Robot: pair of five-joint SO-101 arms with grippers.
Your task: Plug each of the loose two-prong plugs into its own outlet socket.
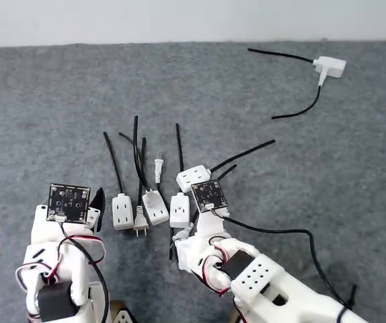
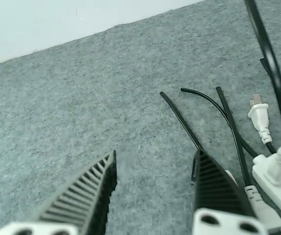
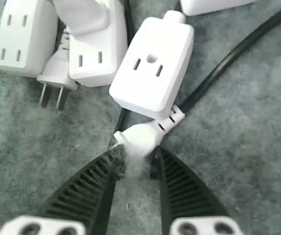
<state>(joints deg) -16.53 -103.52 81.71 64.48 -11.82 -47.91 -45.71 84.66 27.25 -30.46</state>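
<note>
Right tool [image 3: 134,159] was pinched on a white two-prong plug [image 3: 140,138], which lay on the counter [image 3: 258,147] just beside an outlet socket [image 3: 152,68]. I judged it light, hard and slick, with a stiff cord likely to tug, so best gripped across the body's flat sides. The left tool [image 2: 152,166] gaped, empty.

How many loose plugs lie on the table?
3. One plug lies alone beyond the outlet blocks, a second between the two left blocks, a third at the right gripper. Others may be hidden.

Left gripper [image 2: 155,155] raised over the table, fingers spread wide; right gripper [image 3: 136,154] angled downward, fingers pinched narrowly on a white plug [image 3: 140,136].
</note>
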